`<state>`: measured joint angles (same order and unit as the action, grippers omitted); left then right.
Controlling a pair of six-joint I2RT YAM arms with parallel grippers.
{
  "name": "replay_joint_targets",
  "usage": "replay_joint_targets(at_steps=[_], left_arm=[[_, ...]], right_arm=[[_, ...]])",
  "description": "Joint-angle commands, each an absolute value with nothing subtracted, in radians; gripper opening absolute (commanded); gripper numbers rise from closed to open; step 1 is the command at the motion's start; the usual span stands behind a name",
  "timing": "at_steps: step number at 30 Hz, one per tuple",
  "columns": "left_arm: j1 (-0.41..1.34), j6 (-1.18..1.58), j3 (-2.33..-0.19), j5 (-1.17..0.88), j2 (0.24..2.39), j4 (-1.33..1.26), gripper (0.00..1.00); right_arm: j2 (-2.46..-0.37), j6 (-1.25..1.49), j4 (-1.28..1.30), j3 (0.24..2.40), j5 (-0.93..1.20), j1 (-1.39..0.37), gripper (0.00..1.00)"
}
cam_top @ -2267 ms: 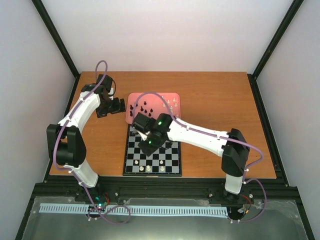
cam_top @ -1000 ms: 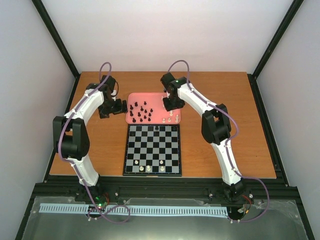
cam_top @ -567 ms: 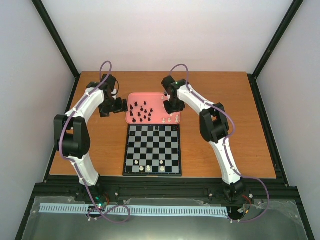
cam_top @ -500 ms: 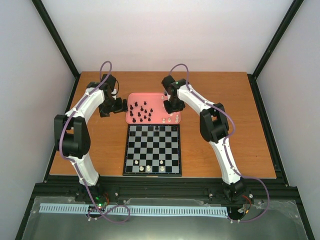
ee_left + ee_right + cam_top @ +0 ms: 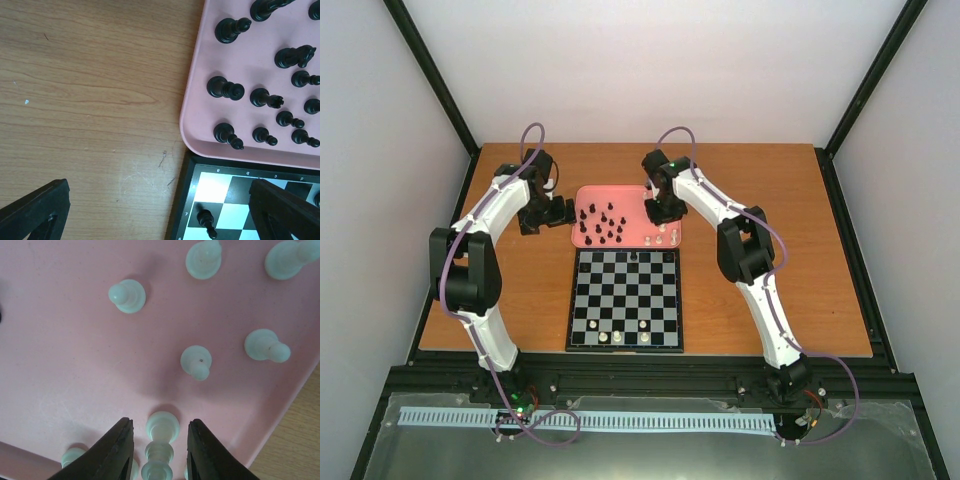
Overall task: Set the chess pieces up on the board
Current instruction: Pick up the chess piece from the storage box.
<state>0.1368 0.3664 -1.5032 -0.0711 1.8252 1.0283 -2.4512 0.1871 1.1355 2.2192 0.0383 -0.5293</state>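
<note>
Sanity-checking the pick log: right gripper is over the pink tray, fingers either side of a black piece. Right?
Wrong colour: the right gripper straddles a cream-white piece, not a black one, as the right wrist view shows. The rest stands: it is over the pink tray, fingers either side of the piece.

White pieces (image 5: 196, 361) crowd the right gripper (image 5: 159, 450) on the pink tray (image 5: 60, 365), one just beside it, while the table (image 5: 90, 100) left of the tray lies open.

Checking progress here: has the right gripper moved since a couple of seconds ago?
Yes. The right gripper went from over the board to the pink tray beyond it.
</note>
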Motion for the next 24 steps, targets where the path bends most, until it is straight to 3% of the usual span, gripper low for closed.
replay_joint_targets(at_steps=[1,6,15,24], left_arm=[[0.138,0.362,-1.537,-0.066,1.831,1.038,1.0],[0.138,0.363,-1.539,-0.07,1.835,1.036,1.0],[0.138,0.364,-1.527,-0.069,1.827,1.036,1.0],[0.138,0.363,-1.524,-0.062,1.808,1.036,1.0]], right_arm=[[-2.468,0.173,1.155,2.238,0.038,-0.522,0.3],[-2.467,0.175,1.158,2.239,0.036,-0.522,0.26],[-2.456,0.173,1.174,2.237,0.031,-0.522,0.03],[-2.365,0.172,1.147,2.26,0.051,-0.522,0.03]])
